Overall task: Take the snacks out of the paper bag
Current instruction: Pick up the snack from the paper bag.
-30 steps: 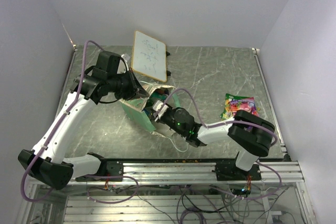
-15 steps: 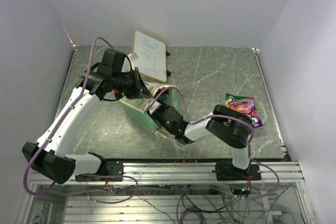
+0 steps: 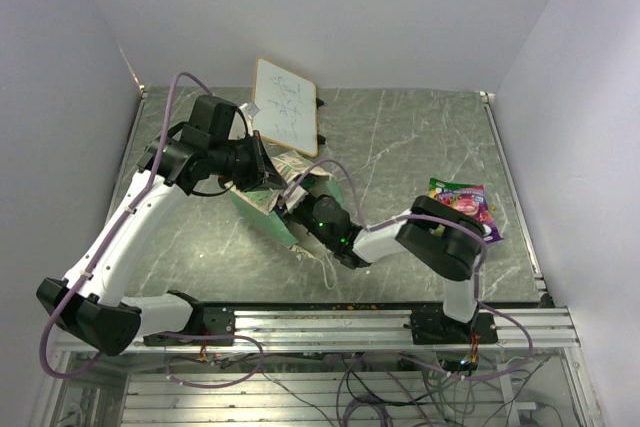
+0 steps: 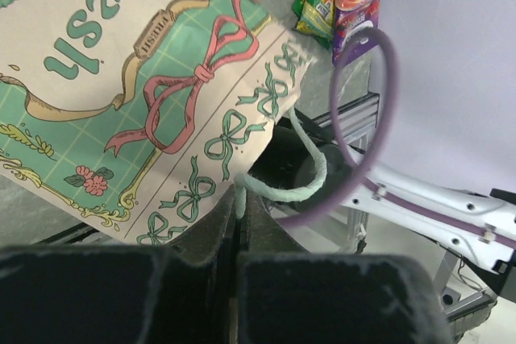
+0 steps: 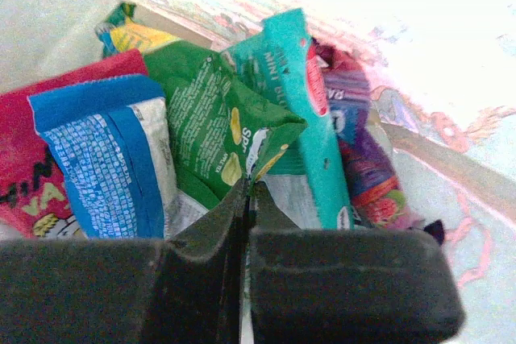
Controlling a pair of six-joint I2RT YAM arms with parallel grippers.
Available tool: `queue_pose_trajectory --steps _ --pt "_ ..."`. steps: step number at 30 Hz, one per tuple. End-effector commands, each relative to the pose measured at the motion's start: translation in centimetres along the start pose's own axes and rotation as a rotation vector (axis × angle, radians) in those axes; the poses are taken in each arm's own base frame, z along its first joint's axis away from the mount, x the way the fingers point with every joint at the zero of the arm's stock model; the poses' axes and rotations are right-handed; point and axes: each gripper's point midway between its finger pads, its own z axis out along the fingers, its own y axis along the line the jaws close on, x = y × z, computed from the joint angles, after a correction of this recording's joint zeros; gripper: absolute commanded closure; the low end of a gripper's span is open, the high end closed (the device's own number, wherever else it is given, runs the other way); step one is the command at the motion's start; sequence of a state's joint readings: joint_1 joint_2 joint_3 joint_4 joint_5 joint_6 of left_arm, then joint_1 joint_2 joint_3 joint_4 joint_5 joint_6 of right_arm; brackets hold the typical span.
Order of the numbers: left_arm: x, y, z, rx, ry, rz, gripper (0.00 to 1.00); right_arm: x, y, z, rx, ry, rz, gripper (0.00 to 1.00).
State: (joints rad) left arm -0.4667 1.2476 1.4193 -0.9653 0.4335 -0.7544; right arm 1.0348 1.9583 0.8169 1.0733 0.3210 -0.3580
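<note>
At nine o'clock, holding the paper bag (image 4: 145, 94) by its handle in the left pincer (image 4: 239, 227), clamped shut. Inside it, nipping just a corner of the green packet (image 5: 201, 118) with the right pincer (image 5: 246, 199), closed. Could slip off when lifted, or drag the bag along. At three o'clock on the counter (image 3: 400, 137), loose snacks (image 3: 458, 205).

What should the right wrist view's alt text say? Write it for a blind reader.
The black right gripper is shut on the lower corner of a green glossy snack packet inside the cream paper bag. Beside it are a blue-and-white packet, a red packet, a teal packet and a purple packet.
</note>
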Motion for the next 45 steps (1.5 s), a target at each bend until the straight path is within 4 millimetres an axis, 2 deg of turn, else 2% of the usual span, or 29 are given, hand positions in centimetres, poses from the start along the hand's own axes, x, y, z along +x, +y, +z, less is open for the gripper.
queue_pose_trajectory --steps 1,6,11,17,19,23,27,30,31,32,34,37,40,45 --pt "-0.4 0.0 -0.4 -0.016 -0.044 -0.032 0.93 -3.2 0.4 -2.2 -0.127 -0.050 0.094 1.00" --pt "-1.5 -0.1 -0.2 -0.020 -0.083 -0.048 0.93 -5.0 2.3 -5.1 -0.283 -0.049 0.174 1.00" --pt "-2.2 0.0 -0.1 -0.032 -0.111 -0.049 0.93 -6.2 2.4 -7.7 -0.345 -0.019 0.227 1.00" --pt "-2.8 0.5 0.3 -0.045 -0.131 -0.050 0.93 -8.3 1.2 -10.8 -0.388 0.031 0.253 1.00" --pt "-3.0 0.7 0.4 -0.057 -0.130 -0.039 0.93 -8.5 0.5 -12.0 -0.392 0.079 0.232 1.00" --pt "-3.4 0.9 0.6 -0.065 -0.135 -0.024 0.93 -10.2 -1.1 -14.4 -0.412 0.099 0.203 1.00" --pt "-3.4 0.7 1.7 -0.032 -0.108 -0.027 0.93 -12.1 -3.7 -16.0 -0.349 0.106 0.213 1.00" --pt "-3.4 0.4 2.6 -0.004 -0.078 -0.028 0.93 -13.8 -5.3 -16.5 -0.304 0.102 0.224 1.00" --pt "-3.5 0.3 2.8 -0.001 -0.075 -0.023 0.93 -14.9 -6.4 -16.4 -0.268 0.096 0.237 1.00" --pt "-3.7 0.2 2.9 0.001 -0.072 -0.015 0.93 -14.8 -7.0 -16.6 -0.234 0.120 0.249 1.00" --pt "-4.1 0.2 3.1 -0.007 -0.066 -0.001 0.93 -17.0 -9.3 -16.9 -0.157 0.120 0.289 1.00" --pt "-4.5 0.8 3.5 -0.025 -0.051 0.008 0.93 -18.6 -10.9 -18.2 -0.144 0.148 0.278 1.00" --pt "-4.8 1.5 4.0 -0.027 -0.037 0.004 0.93 -19.5 -11.6 -20.0 -0.182 0.169 0.221 1.00" --pt "-5.3 3.1 4.1 -0.040 -0.029 -0.001 0.93 -20.0 -16.3 -22.6 0.009 0.177 0.218 1.00"
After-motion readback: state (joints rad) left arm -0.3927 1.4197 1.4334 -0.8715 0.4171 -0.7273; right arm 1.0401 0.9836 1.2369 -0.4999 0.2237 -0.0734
